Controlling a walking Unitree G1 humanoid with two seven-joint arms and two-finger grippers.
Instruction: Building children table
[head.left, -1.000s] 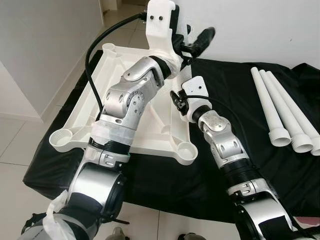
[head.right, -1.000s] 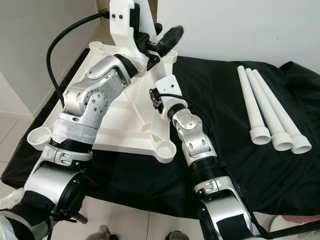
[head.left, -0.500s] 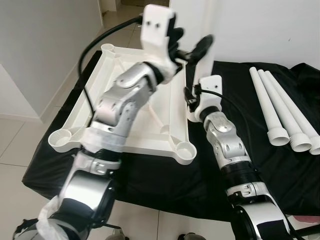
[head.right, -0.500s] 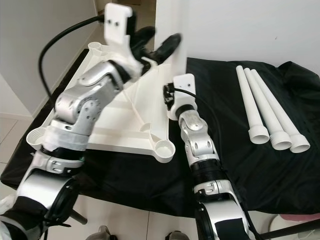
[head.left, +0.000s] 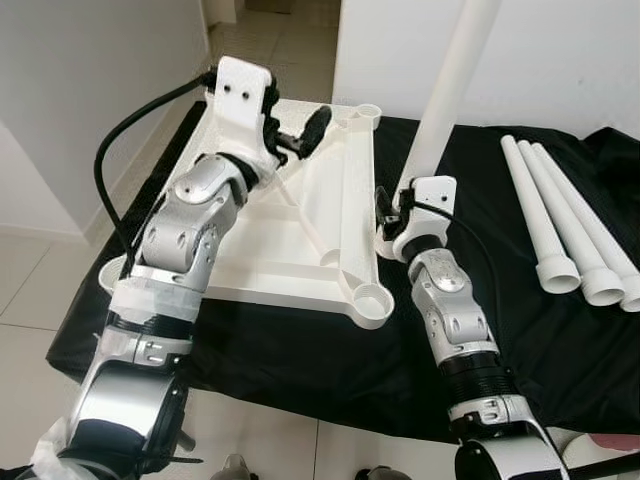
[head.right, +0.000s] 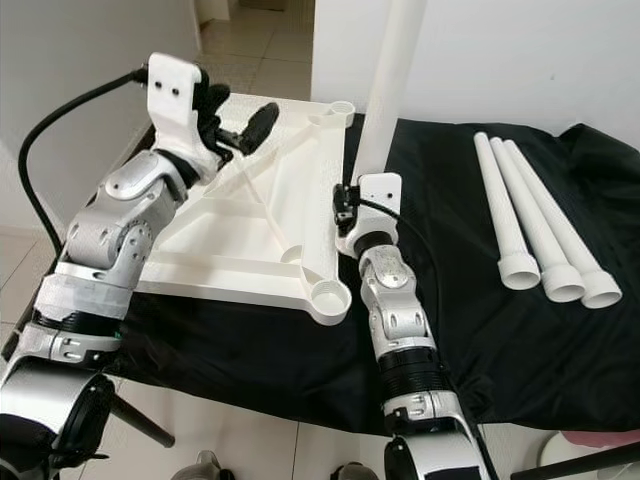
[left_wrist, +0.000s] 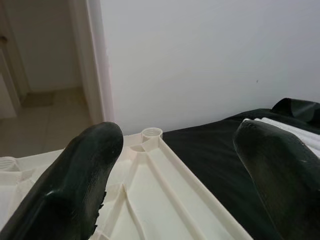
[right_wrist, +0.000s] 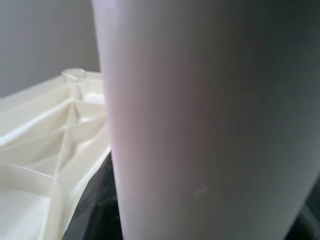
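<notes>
The white tabletop lies upside down on a black cloth, with round leg sockets at its corners. My right gripper is shut on a white table leg, holding it upright just off the tabletop's right edge, between the near and far right sockets. That leg shows very close in the right wrist view. Above the far half of the tabletop hovers my left gripper, open with nothing between its fingers. Three more white legs lie side by side on the cloth to the right.
The black cloth covers a low surface whose front edge drops to a tiled floor. A white wall stands right behind, and a doorway opens at the back left.
My left arm has swung left and lower, off the right side of the tabletop. The right gripper has shifted right, and the upright leg now shows in it.
</notes>
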